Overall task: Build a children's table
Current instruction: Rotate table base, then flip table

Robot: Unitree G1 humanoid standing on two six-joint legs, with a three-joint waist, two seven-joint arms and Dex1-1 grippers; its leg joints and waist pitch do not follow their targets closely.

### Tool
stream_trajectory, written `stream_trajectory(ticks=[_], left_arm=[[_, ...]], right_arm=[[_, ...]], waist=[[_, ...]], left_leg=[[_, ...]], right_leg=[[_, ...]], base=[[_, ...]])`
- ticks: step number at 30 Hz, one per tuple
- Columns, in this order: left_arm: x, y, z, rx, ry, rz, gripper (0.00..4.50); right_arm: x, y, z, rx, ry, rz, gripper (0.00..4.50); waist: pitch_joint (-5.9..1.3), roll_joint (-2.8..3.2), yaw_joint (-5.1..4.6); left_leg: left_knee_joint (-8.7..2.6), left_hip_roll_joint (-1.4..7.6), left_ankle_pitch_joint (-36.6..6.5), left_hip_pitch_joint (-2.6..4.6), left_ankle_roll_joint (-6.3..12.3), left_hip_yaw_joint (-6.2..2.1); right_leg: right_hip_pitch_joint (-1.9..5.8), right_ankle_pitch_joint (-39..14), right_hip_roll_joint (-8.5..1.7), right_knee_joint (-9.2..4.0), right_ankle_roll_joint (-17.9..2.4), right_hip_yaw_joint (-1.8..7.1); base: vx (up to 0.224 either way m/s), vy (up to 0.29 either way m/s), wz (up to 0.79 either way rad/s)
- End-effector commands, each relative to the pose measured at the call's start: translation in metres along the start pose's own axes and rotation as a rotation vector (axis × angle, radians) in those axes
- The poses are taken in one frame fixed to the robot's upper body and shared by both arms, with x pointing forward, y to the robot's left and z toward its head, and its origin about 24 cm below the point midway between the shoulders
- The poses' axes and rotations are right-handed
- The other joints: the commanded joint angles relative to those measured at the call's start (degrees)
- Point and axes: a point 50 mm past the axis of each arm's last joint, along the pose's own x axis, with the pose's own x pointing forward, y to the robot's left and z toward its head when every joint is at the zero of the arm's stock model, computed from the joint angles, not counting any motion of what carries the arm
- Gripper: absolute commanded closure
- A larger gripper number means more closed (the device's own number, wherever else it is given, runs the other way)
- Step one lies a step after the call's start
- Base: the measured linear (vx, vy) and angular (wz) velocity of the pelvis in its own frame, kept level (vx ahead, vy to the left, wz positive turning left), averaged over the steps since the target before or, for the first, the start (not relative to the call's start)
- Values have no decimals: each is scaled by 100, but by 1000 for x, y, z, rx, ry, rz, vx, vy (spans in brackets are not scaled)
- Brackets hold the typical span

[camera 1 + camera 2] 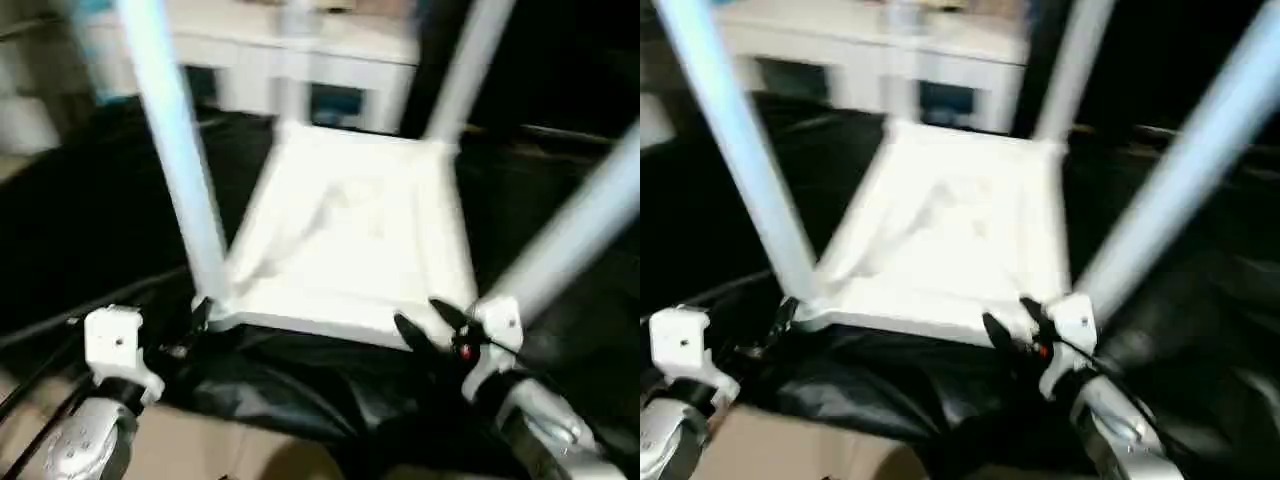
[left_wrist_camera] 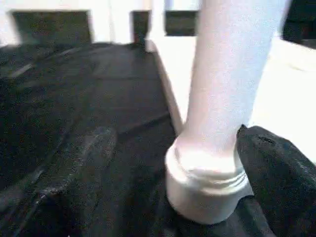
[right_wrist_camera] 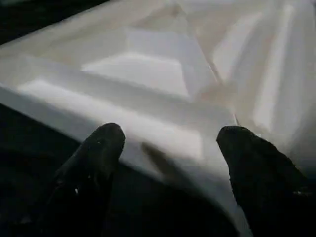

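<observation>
My right gripper (image 3: 170,143), wide open and empty, faces the upturned tabletop's (image 1: 350,240) rim; light, stiff, slick plastic, best gripped there.

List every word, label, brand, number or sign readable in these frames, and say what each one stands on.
None can be read.
White plastic rectangular tabletop, lying upside down: no lettering visible on its ribbed underside.
White tapered tube legs: plain.
White cabinet behind: too blurred to tell.
Black cloth under the table: no print visible.
Right gripper: a small red spot beside its fingers, no readable mark.
</observation>
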Motion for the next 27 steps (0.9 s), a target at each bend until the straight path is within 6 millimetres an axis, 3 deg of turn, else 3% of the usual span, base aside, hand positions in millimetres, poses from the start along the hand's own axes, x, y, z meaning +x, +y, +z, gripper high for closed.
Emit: stream_trajectory(ticks=[1,2,3,4,5,6,7,8,9,10,11,12,13,14,15,16,17,20,21,23,25,27], left_arm=[[-1,2,6,56,-20,18,8],[-2,2,6,55,-22,33,8],[-2,1,6,54,-24,41,8],[-3,1,6,45,-27,50,8],[-4,1,5,-14,-36,77,8],[-4,2,4,-13,-30,93,8],[-4,4,2,1,-19,120,8],[-5,6,1,14,-11,142,8],[-5,9,0,23,-6,162,8],[-4,11,-1,23,-4,174,8],[-4,12,0,19,-11,185,8],[-2,14,0,18,-7,201,8],[4,17,3,-6,-14,230,8],[6,18,4,-10,-13,235,8],[10,19,4,-6,5,241,8],[14,20,7,-29,-18,233,2],[18,20,10,-44,-35,229,0],[22,21,12,-30,-40,230,0],[23,21,12,-32,-43,230,0],[28,17,14,-82,-64,176,0],[32,13,16,-111,-73,120,0],[33,11,16,-123,-78,94,0]], right_arm=[[0,-2,-2,-4,-13,0,100],[-1,-4,-7,1,-4,2,100],[-1,-5,-9,3,0,5,100],[-1,-5,-10,3,1,7,100],[0,-6,-12,2,2,14,100],[0,-7,-12,0,1,18,100],[1,-7,-12,-8,-1,26,100],[1,-7,-10,-19,-5,35,100],[1,-6,-8,-33,-11,41,100],[2,-6,-7,-42,-16,45,100],[2,-6,-5,-51,-19,47,100],[3,-6,-3,-59,-22,49,100],[6,-7,2,-83,-28,58,100],[7,-7,4,-90,-31,62,100],[10,-7,7,-86,-38,72,100],[12,-6,10,-75,-47,91,84],[15,-4,14,-63,-60,114,67],[17,-1,19,-57,-74,146,41],[18,1,21,-60,-76,157,30],[21,5,26,-64,-86,179,25],[24,9,31,-69,-94,204,4],[25,10,33,-71,-95,219,4]], waist=[[-116,181,-158],[-180,200,-230],[-148,302,-273],[-105,452,-332],[-54,494,-392],[-54,494,-392],[-81,444,-390],[-174,340,-411],[-246,221,-438],[-394,-2,-355],[-243,-44,-105],[-243,-44,-105],[-220,-88,42],[-185,-89,59],[-161,-79,98],[-156,-68,112],[-114,-37,122],[-149,9,160],[-167,22,170],[-178,26,165],[-217,53,169],[-239,42,162]], left_leg=[[-913,190,-2100,-124,204,-341],[-956,360,-2556,48,44,-414],[-1091,473,-2780,45,-174,-512],[-1328,857,-2757,32,-492,-710],[-1539,1227,-2569,-32,-502,-768],[-1539,1227,-2569,-32,-502,-768],[-1416,1248,-2612,56,149,-730],[-1243,1111,-2253,198,578,-695],[-1086,933,-1836,167,810,-649],[-571,274,-807,-249,958,-270],[-403,41,-440,-267,607,-113],[-403,41,-440,-267,607,-113],[-570,152,-215,-292,226,-169],[-611,171,-321,-267,125,-152],[-678,211,-580,-174,23,-139],[-711,230,-706,-135,-15,-132],[-816,282,-1129,-98,-95,-159],[-896,384,-1418,-46,-154,-217],[-908,417,-1337,-24,-131,-217],[-934,408,-1280,-52,-122,-206],[-933,416,-1093,-56,-157,-211],[-903,407,-816,-52,-121,-184]], right_leg=[[96,-3195,-19,-468,-481,-297],[85,-1548,-1,-324,-688,-526],[153,-985,17,-204,-817,-626],[213,-335,-53,37,-928,-889],[220,-187,-163,312,-919,-1131],[220,-187,-163,312,-919,-1131],[250,-670,-302,438,-834,-1267],[278,-624,-469,259,-903,-1149],[376,-480,-574,89,-1013,-1052],[725,359,-790,-258,-1448,-860],[602,-1039,-1044,-605,-896,-794],[602,-1039,-1044,-605,-896,-794],[619,-2883,-942,-601,-2,-770],[556,-3211,-861,-641,90,-802],[475,-3519,-775,-656,110,-847],[453,-3540,-736,-667,43,-876],[450,-3512,-680,-664,-166,-937],[470,-2754,-656,-558,-452,-921],[476,-2065,-645,-491,-640,-894],[524,-1462,-644,-416,-837,-871],[556,-914,-635,-358,-934,-870],[576,-330,-636,-312,-1018,-862]], base=[[-23,149,-37],[0,66,-7],[7,147,-2],[-22,111,9],[-59,101,3],[-66,20,-1],[0,0,0],[4,-96,-4],[4,-96,-4],[-83,-128,-16],[-104,-125,-12],[-104,-125,-12],[-65,-104,-9],[0,0,0],[-64,-84,-6],[-55,-48,1],[-67,-40,-1],[0,0,0],[0,0,0],[0,0,0],[15,26,-3],[0,0,0]])
